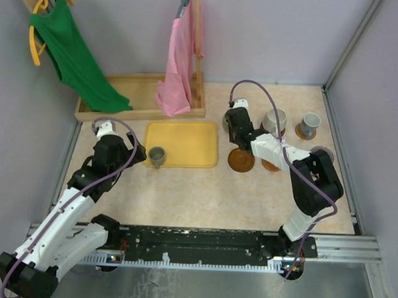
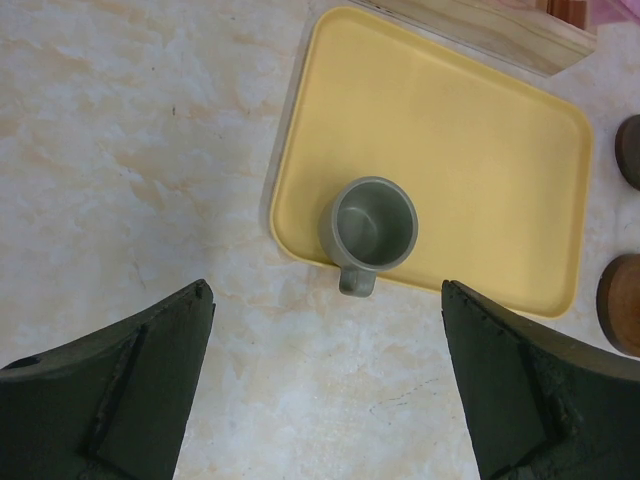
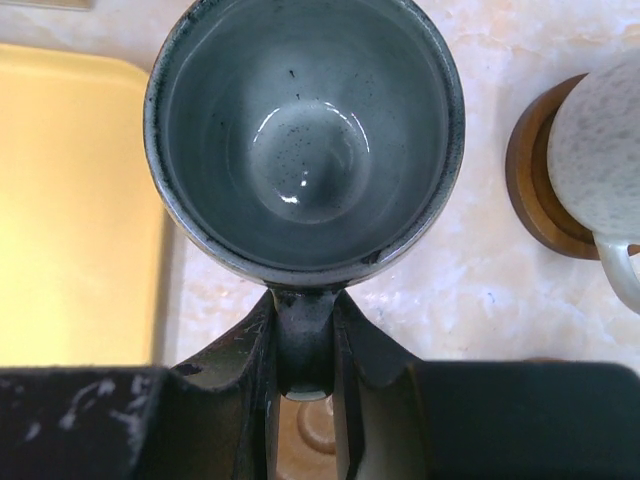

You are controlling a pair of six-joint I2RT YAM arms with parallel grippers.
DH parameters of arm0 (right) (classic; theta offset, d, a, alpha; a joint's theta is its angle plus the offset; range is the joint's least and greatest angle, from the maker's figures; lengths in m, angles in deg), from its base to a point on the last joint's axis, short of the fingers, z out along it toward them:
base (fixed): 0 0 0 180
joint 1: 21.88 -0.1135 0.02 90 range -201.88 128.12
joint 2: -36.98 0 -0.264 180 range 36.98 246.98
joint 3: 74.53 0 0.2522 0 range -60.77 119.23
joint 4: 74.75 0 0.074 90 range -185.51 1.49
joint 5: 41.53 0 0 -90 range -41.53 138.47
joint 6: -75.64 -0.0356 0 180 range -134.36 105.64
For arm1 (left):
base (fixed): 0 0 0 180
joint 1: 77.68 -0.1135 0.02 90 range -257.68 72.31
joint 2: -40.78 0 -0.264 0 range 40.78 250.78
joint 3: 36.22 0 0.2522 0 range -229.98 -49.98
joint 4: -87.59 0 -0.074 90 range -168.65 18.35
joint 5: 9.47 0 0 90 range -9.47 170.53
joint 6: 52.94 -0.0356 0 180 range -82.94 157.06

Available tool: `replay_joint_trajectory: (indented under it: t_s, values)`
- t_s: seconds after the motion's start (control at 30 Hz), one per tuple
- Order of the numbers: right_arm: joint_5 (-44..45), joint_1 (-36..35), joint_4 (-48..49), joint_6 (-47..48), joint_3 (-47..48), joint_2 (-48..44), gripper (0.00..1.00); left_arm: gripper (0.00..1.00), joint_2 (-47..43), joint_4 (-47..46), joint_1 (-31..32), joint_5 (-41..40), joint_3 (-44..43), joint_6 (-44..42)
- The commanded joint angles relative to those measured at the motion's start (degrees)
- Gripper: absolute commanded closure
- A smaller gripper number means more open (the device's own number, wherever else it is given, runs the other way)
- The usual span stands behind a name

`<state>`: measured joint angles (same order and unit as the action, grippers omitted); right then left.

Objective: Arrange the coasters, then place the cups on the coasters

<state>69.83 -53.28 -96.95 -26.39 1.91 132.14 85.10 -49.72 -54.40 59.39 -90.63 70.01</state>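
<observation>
Gripping dark cup (image 3: 305, 140) by its handle in right end effector (image 3: 303, 330), just right of yellow tray (image 3: 70, 200). Left end effector (image 2: 325, 290) wide open near green cup (image 2: 368, 222) on tray's edge. Bare table (image 2: 120, 150) left of tray.

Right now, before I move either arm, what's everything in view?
Cups: four sure; grey-green cup on yellow tray; cream cup, blue-grey cup on coasters, far right; dark cup held.
Coasters: at least four, brown; bare coaster right of tray.
Yellow tray: one, centre.
Wooden crate: one, tan, back.
Garments: green garment, pink garment, hanging at back.
Left tool: open, near grey-green cup.
Right tool: shut on dark cup's handle.
</observation>
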Motion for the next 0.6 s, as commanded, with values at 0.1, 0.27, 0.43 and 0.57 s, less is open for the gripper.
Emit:
replay_joint_trajectory:
  t_s: [0.1, 0.27, 0.43, 0.57]
  values:
    - [-0.39, 4.12, 11.75, 2.10, 5.08, 3.80, 1.00, 0.00, 0.55, -0.11, -0.29, -0.62, -2.09, -0.68]
    - [-0.90, 5.42, 13.03, 1.86, 5.60, 5.10, 1.00, 0.00, 0.69, 0.27, -0.32, -1.30, -2.56, -0.51]
    - [-1.26, 5.48, 13.61, 2.09, 5.79, 5.13, 1.00, 0.00, 0.91, 0.50, -0.32, -1.78, -2.63, -0.37]
    - [-1.03, 5.55, 13.91, 2.73, 6.32, 6.12, 1.00, 0.00, 1.11, 0.36, -0.28, -1.62, -2.31, -0.04]
